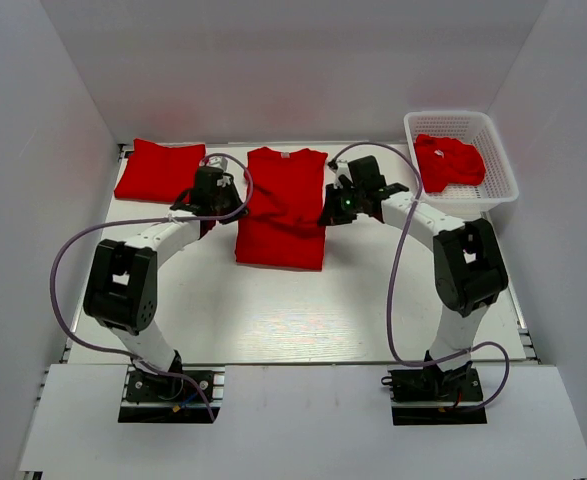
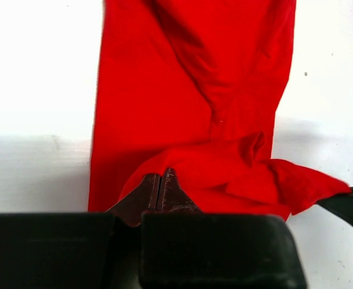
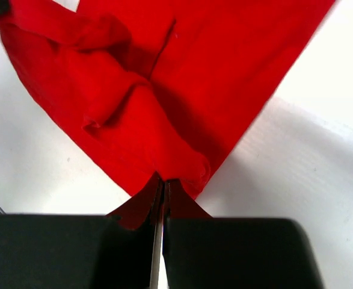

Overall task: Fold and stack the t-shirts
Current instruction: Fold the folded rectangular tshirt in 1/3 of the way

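middle t-shirt (image 1: 285, 215) lies centre of worktop (image 1: 303, 310). left claw (image 2: 162, 183) pinched tight on its left edge, right claw (image 3: 163, 186) pinched tight on its right edge. judgement: mid-fold; lift both edges level, same pace, keep cloth taut. folded t-shirt (image 1: 158, 170) back left, another t-shirt (image 1: 448, 160) in white mesh basket (image 1: 448, 116) back right; neither blocks fold.

middle t-shirt (image 1: 283, 205), plain bright red short-sleeved cloth, lies spread on the white table (image 1: 273, 310), collar toward the rear. left gripper (image 1: 233, 198) is at its left edge and right gripper (image 1: 329, 210) at its right edge, both arms reaching inward. folded t-shirt (image 1: 158, 170), same red cloth, lies at rear left, apart from the first. white plastic mesh basket (image 1: 501, 165) at rear right holds a crumpled t-shirt (image 1: 448, 160), also red.
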Robot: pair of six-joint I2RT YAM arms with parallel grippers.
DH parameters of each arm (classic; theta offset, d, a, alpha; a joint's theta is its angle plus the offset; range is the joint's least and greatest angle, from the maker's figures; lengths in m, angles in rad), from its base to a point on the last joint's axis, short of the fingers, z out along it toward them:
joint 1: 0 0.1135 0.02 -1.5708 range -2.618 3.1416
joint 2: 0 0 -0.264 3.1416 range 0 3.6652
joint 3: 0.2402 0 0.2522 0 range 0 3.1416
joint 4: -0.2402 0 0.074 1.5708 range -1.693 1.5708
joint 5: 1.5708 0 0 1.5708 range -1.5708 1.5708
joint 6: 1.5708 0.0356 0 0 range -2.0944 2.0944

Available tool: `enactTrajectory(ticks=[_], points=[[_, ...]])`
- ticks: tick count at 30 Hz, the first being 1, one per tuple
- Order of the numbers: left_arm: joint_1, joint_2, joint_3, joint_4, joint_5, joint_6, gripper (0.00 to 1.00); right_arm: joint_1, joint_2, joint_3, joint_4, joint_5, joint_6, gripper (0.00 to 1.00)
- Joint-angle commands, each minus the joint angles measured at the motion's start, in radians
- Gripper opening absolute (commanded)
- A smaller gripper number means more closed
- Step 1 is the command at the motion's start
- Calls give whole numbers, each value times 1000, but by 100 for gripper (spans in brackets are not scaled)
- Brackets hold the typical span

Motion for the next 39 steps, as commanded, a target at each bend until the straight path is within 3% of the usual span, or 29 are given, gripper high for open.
enactTrajectory(ticks=[1,9,19,20,21,22,23,24,25,27,28,29,35,39], points=[[10,23,37,68,66,32,0,-20,29,71,-4,-31,-29,0],[29,137,106,79,135,41,0,-38,134,157,-21,-46,-46,0],[78,264,211,69,105,7,0,-80,280,287,28,-71,21,0],[87,282,239,57,105,-2,12,-92,292,307,51,-89,26,1],[96,302,271,34,105,-14,37,-100,311,348,65,-106,49,26],[116,337,337,23,105,-14,83,-110,320,389,82,-118,62,34],[127,351,370,11,105,-23,100,-112,338,423,98,-127,59,40],[137,364,399,11,115,-24,100,-115,342,439,100,-126,60,48],[156,373,448,11,115,-24,100,-127,342,465,96,-138,56,63],[165,384,482,11,141,-24,100,-127,325,467,96,-141,33,71],[165,384,509,-1,158,-24,100,-130,316,465,96,-137,22,87],[165,384,509,-1,180,-14,100,-131,291,432,93,-137,13,90],[145,257,330,10,264,73,100,-123,127,190,97,-137,-46,90],[134,114,102,13,293,114,100,-117,-3,-5,117,-170,-33,90]])
